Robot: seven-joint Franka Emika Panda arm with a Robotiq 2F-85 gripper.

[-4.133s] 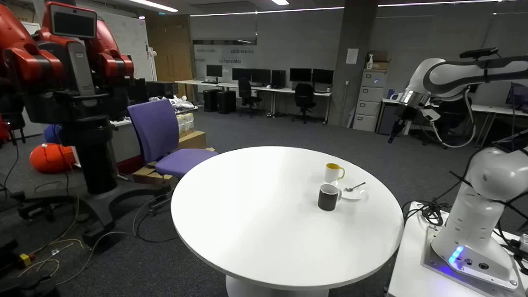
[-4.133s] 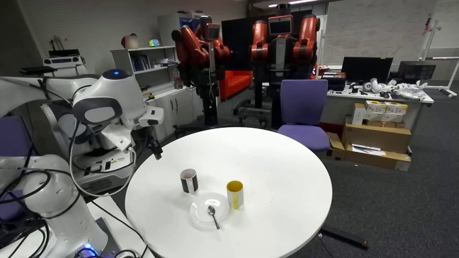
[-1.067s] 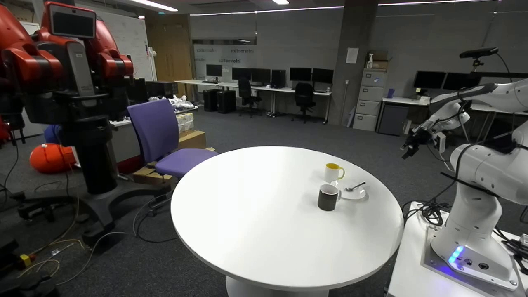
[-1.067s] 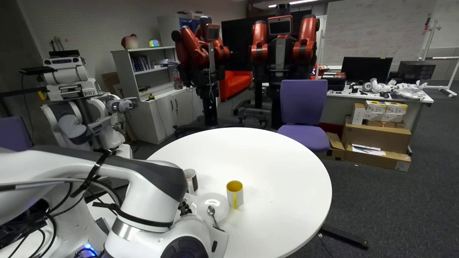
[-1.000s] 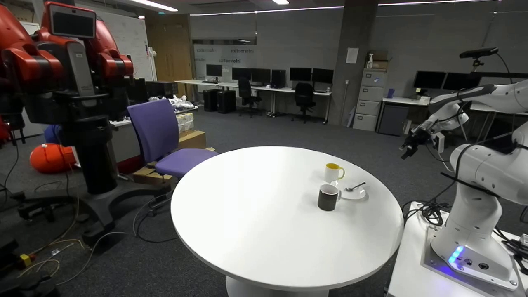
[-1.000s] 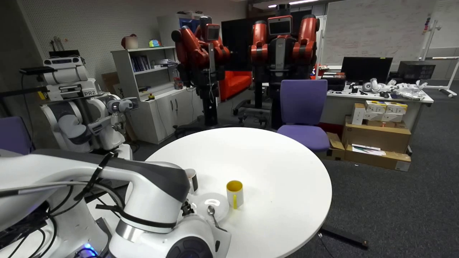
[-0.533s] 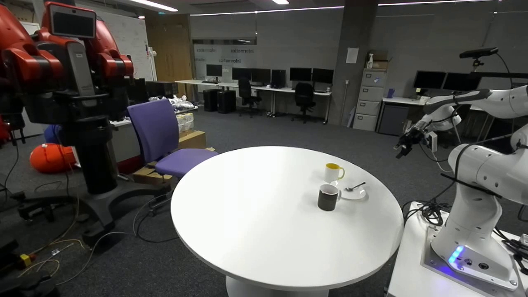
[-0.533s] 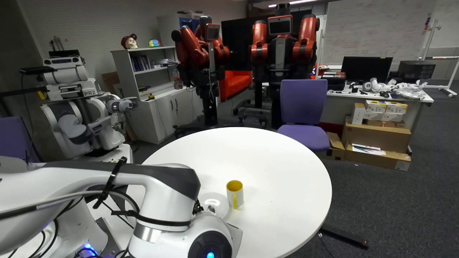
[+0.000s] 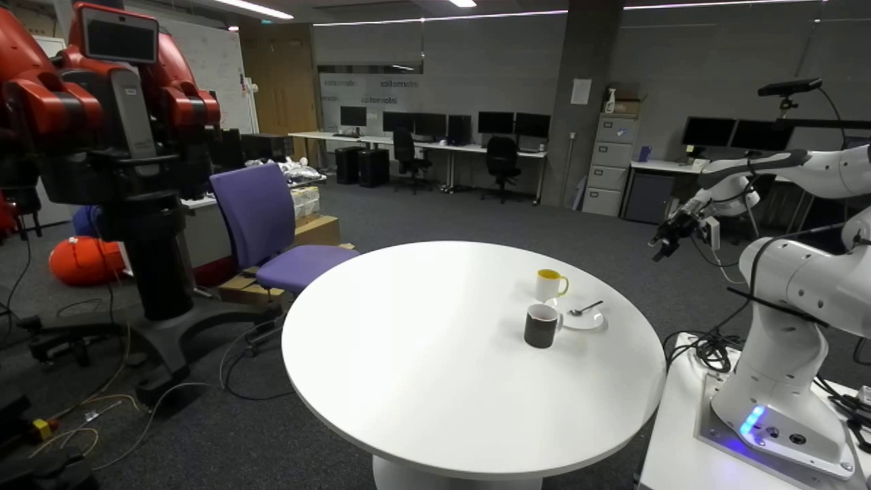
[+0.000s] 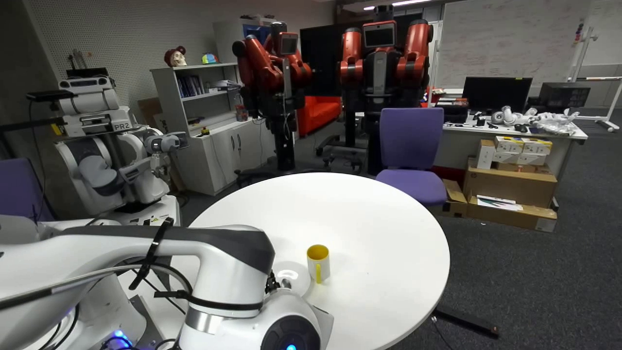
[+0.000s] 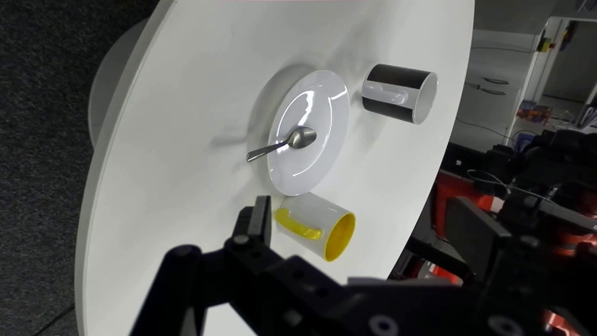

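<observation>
Two mugs, a yellow-lined mug [image 11: 322, 217] and a black-and-white mug [image 11: 399, 93], one plate [image 11: 308, 163] and one spoon [image 11: 295, 139] sit on a round white table [image 9: 422, 340], toward the edge nearest the robot arm [image 9: 803, 279]. The spoon lies on the plate, handle past its rim; the yellow-lined mug stands just beside the plate, the other near its opposite side. The gripper [image 11: 360, 203] hangs apart from all four, jaws spread wide, holding nothing. On dark carpet [image 10: 534, 287] beyond the table, in an exterior view, stand a purple chair [image 10: 410, 150] and two red robots [image 10: 381, 78].
</observation>
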